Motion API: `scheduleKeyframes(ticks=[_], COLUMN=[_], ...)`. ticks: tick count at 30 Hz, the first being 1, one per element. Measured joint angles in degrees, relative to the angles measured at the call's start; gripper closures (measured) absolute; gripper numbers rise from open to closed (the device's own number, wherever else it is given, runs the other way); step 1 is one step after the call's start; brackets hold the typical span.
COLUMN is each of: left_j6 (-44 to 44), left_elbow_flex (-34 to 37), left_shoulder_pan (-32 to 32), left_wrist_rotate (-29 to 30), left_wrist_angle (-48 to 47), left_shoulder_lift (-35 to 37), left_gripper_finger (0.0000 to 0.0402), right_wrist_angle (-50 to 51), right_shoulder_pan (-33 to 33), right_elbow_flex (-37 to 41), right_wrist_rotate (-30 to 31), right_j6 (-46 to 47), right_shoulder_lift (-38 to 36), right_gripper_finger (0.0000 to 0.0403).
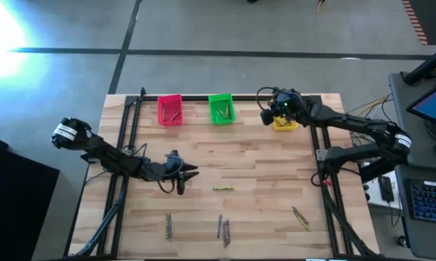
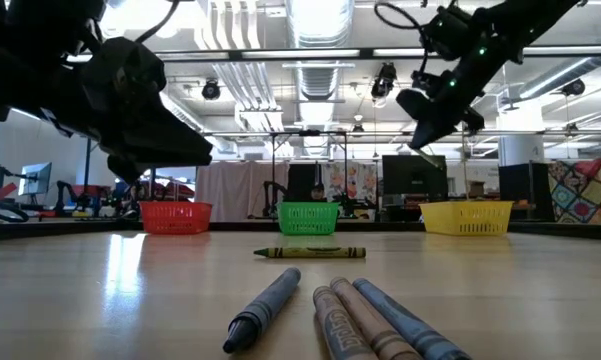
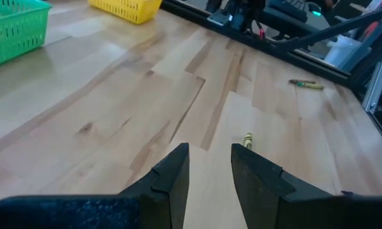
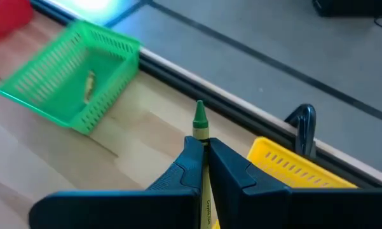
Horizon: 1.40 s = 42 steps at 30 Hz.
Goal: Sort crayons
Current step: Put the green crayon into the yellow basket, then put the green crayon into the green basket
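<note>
Four crayons (image 2: pixel 340 312) lie nearest the low camera, a bluish-grey one angled apart from three lying side by side, at six o'clock on the wooden table (image 1: pixel 261 170) in the high view. Another olive crayon (image 1: pixel 223 189) rests alone near the table's middle, one pair (image 1: pixel 168 225) lies at seven o'clock, and another pair (image 1: pixel 299 216) at five o'clock. Up at one o'clock, the right gripper (image 4: pixel 203 147) is clamped on a yellow-green crayon (image 4: pixel 199 124), raised above the yellow bin (image 1: pixel 285 124) at the table's far edge. Beside it at twelve o'clock stands the green bin (image 1: pixel 220 109) with crayons inside, then the pink bin (image 1: pixel 169 109) at eleven o'clock. At nine o'clock the left gripper (image 1: pixel 186 175) hovers over bare wood, fingers (image 3: pixel 171 178) parted and grasping nothing.
</note>
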<state>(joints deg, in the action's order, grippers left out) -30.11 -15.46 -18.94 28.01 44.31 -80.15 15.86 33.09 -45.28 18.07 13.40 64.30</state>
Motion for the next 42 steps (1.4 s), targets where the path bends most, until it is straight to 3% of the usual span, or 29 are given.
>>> scheduleKeyframes(ticks=[9, 19, 25, 29, 33, 37, 42], left_j6=[0.0, 0.0, 0.0, -0.6, -2.4, -1.9, -0.8], left_elbow_flex=[-0.3, -0.2, -0.2, -0.2, -0.2, -0.2, -0.3], left_shoulder_pan=[0.0, 0.0, -0.5, -0.6, -0.7, -0.8, -0.8], left_wrist_rotate=[0.0, 0.0, -0.4, -0.4, -0.2, -0.2, 0.0], left_wrist_angle=[-0.2, -0.3, -0.3, -1.1, -1.3, -1.2, -1.3], left_shoulder_lift=[-0.1, -0.1, -0.1, -0.1, -0.1, -0.1, -0.1], left_gripper_finger=[0.0301, 0.0301, 0.0301, 0.0301, 0.0301, 0.0301, 0.0301], right_wrist_angle=[-0.4, -2.9, 7.6, 10.7, 10.4, 11.3, 14.4], right_shoulder_pan=[2.0, 4.1, 5.9, 5.9, 6.3, 6.2, 5.5], right_elbow_flex=[-0.5, -2.4, -2.2, -1.2, -1.2, -1.2, -1.0], right_wrist_rotate=[-1.5, -0.4, 1.8, 7.5, 8.6, 8.3, -0.8], right_j6=[-1.5, 0.1, 2.0, 2.9, 1.5, -0.6, -1.6], right_shoulder_lift=[6.9, 8.5, 8.3, 8.3, 8.3, 8.2, 7.1], right_gripper_finger=[0.0394, 0.0377, 0.037, 0.0365, 0.0337, 0.0283, 0.0221])
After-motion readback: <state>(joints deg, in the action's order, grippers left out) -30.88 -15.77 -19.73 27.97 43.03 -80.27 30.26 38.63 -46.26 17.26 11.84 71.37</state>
